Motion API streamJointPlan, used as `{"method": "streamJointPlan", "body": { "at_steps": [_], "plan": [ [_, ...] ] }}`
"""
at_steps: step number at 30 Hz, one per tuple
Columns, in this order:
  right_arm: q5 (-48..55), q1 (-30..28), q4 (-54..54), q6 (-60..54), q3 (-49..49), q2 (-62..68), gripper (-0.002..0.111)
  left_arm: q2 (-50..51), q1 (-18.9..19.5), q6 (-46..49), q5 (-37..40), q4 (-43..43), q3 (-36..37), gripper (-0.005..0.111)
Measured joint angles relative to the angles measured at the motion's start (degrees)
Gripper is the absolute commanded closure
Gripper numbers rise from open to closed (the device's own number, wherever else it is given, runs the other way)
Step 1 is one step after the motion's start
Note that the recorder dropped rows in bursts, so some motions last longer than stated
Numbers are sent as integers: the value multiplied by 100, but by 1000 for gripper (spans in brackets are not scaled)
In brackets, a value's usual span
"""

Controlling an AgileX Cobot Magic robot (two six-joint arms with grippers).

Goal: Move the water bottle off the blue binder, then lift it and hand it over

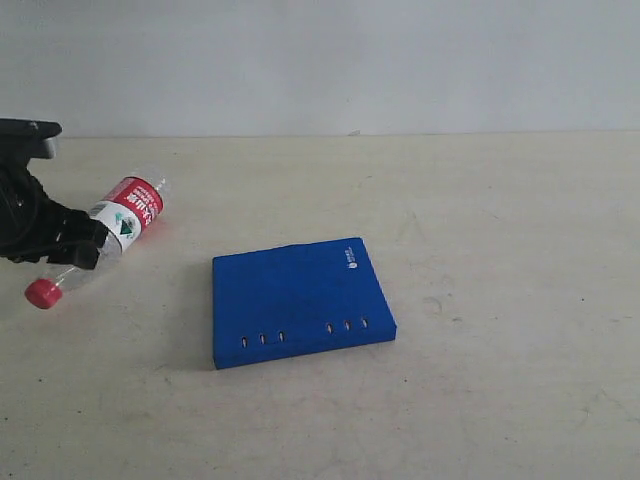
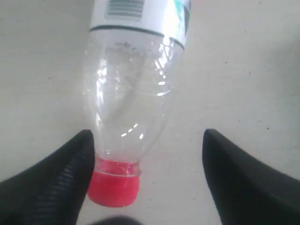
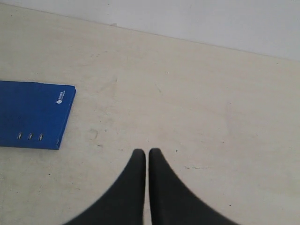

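Note:
The water bottle (image 1: 118,222) lies on its side on the table at the far left, off the blue binder (image 1: 298,298), with its red cap (image 1: 42,292) towards the front left. My left gripper (image 1: 72,246) is open and straddles the bottle's neck. In the left wrist view the bottle (image 2: 129,89) lies close to one finger (image 2: 70,168), while a wide gap separates it from the other finger. The binder lies flat and closed in the middle of the table, also seen in the right wrist view (image 3: 33,115). My right gripper (image 3: 147,152) is shut and empty above bare table, out of the exterior view.
The beige table (image 1: 480,230) runs back to a pale wall (image 1: 320,60). Nothing lies on the binder. No other objects show around it.

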Motion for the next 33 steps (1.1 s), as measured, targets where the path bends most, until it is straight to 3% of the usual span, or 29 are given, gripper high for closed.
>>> {"method": "streamJointPlan", "body": {
  "at_steps": [18,21,24,26,33],
  "plan": [
    [0,0,-10,0,0,0,109,721,0,0,-249,291,-3,47],
    [0,0,-23,0,0,0,109,726,0,0,-65,333,-3,61],
    [0,0,-97,0,0,0,109,726,0,0,191,426,-3,89],
    [0,0,-140,0,0,0,109,726,0,0,370,495,-13,102],
    [-43,0,-186,0,0,0,109,338,0,0,648,590,-13,102]
  ]
}}
